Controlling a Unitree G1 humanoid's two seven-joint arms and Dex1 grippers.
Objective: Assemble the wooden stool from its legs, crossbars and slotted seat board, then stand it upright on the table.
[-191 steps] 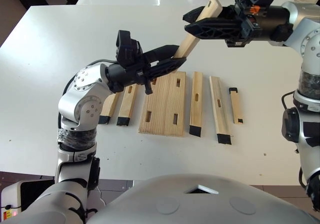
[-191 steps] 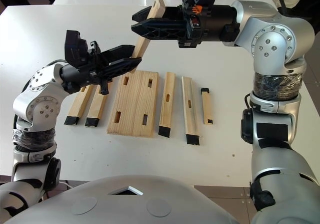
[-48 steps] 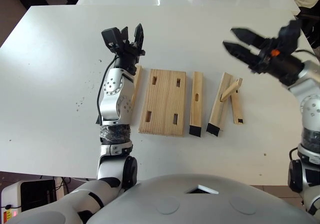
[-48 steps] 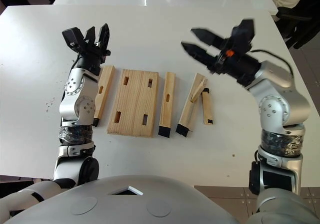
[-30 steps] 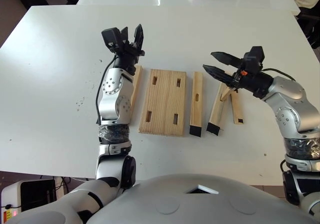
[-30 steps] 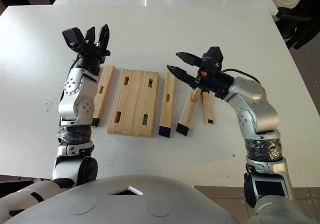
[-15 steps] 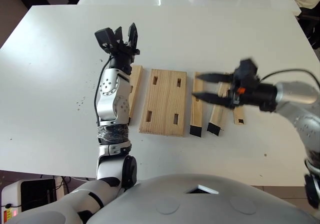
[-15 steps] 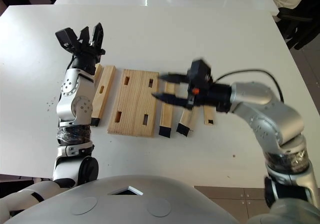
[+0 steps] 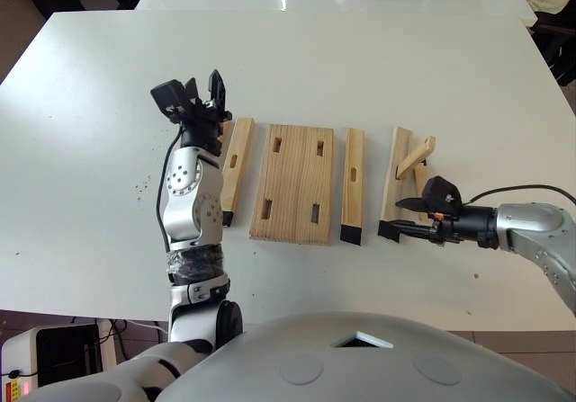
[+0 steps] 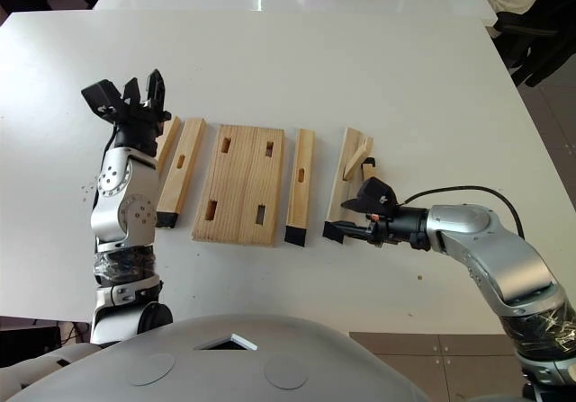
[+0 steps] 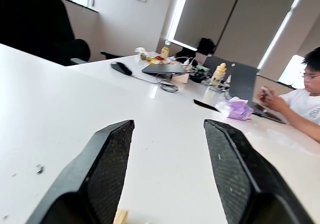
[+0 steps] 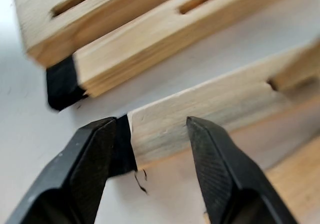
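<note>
Dropping low toward the table since a moment ago, the right gripper (image 9: 392, 218) is straddling the black-tipped near end of the leg (image 9: 394, 170) that carries a tilted crossbar (image 9: 416, 157). Its fingers are parted on either side, gripping nothing. The left gripper (image 9: 200, 90) is hovering spread and empty above the outer legs (image 9: 236, 164).

On my feed the white table (image 9: 432, 78) carries a slotted seat board (image 9: 292, 183) lying flat. An outer leg (image 10: 168, 141) and an inner leg (image 10: 183, 173) lie to its left. A middle leg (image 9: 353, 182) and a far leg (image 9: 394, 173) lie to its right, and a short crossbar (image 9: 416, 157) slants across the far leg.
</note>
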